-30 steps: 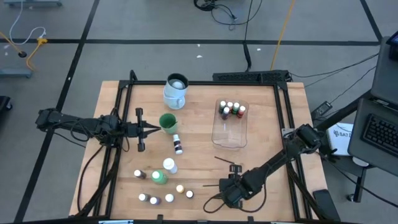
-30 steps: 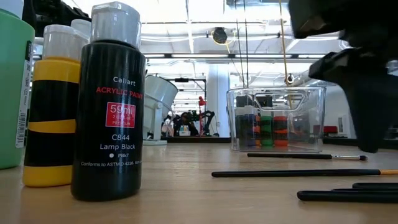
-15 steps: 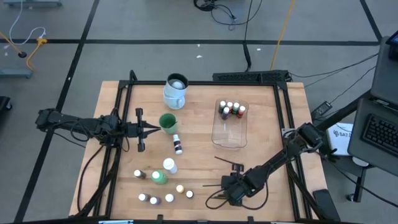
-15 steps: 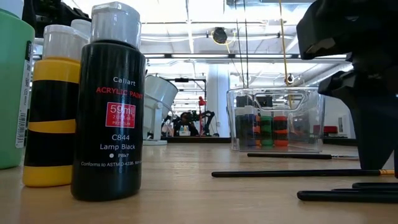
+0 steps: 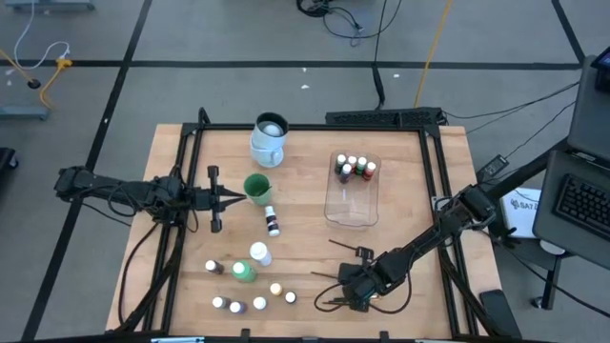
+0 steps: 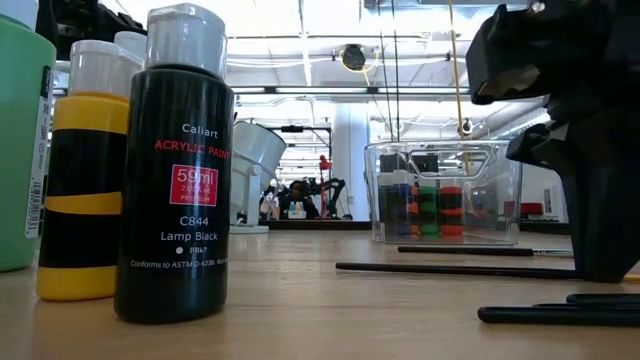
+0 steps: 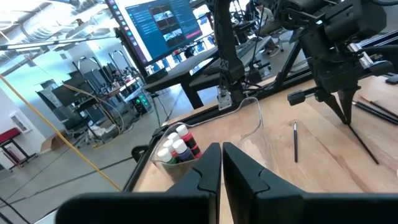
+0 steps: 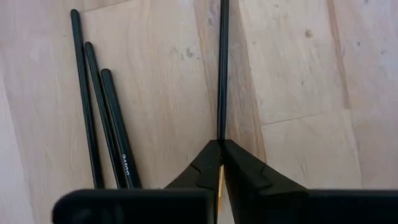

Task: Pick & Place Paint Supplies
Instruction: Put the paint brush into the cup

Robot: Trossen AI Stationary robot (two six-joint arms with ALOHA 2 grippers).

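The wooden table [image 5: 400, 162] carries everything. The left gripper [image 5: 236, 197] waits at the table's left side beside the green cup [image 5: 257, 187], its fingers pressed together on nothing. The right gripper [image 5: 345, 283] is low at the front of the table, its fingers pinched on one thin dark brush [image 8: 222, 68] (the handle runs straight out from between the tips). The mug [image 5: 270, 139] stands at the back edge. The clear tub [image 5: 353, 205] sits right of centre with several small bottles [image 5: 354, 168] at its far end. More small bottles [image 5: 255, 305] and a larger green bottle [image 5: 245, 272] stand at the front left. Three loose brushes [image 8: 102, 118] lie side by side on the wood just beside the held one
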